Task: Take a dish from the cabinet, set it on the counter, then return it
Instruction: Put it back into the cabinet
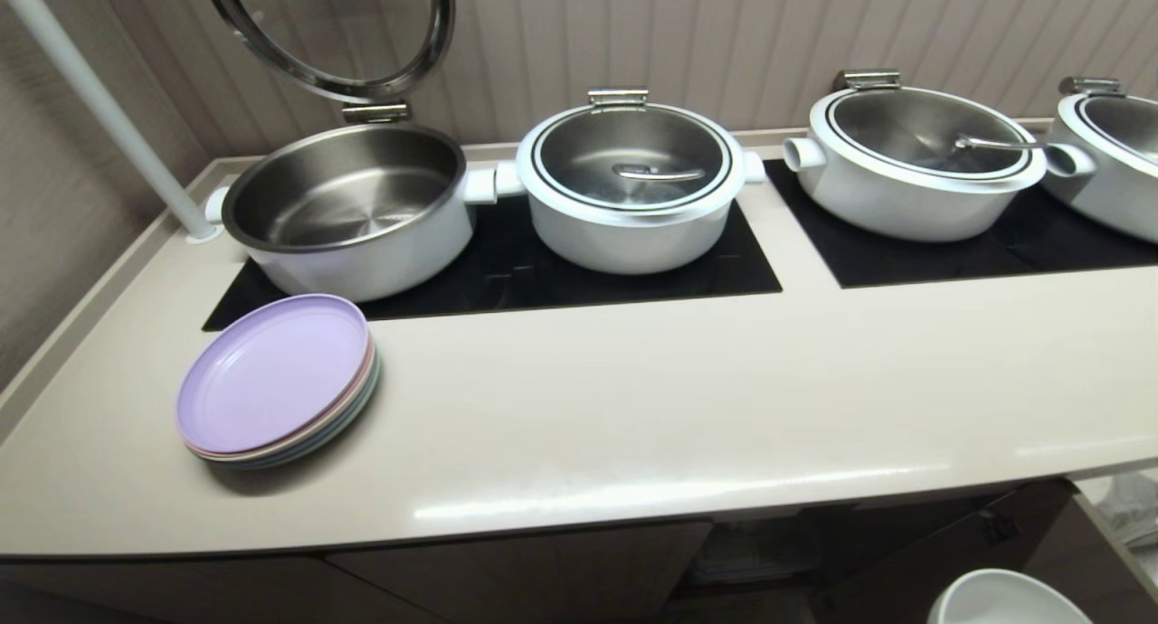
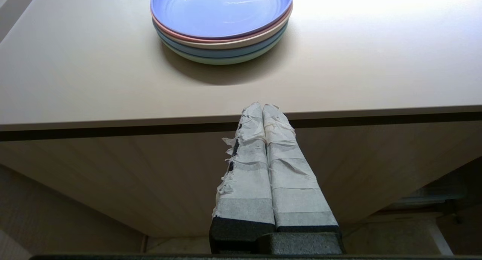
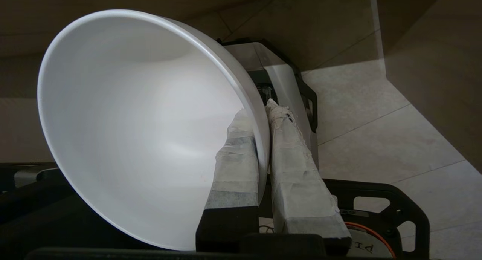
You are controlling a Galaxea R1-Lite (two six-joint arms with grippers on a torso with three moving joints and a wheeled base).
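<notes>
The right end effector [image 3: 263, 118] pinches the rim of the dish [image 3: 131, 124], one taped finger inside the wall and one outside, and the dish sits below the front edge of the table [image 1: 633, 407], at the lower right of the head view. To do this step well, I judge it should rise clear of that edge, level out, then settle on bare table well apart from the pastel plates [image 1: 276, 380]. The left end effector [image 2: 263, 113], pressed together, hangs before the cabinet [image 2: 113, 177]; the dish's foot and the right arm are hidden.
</notes>
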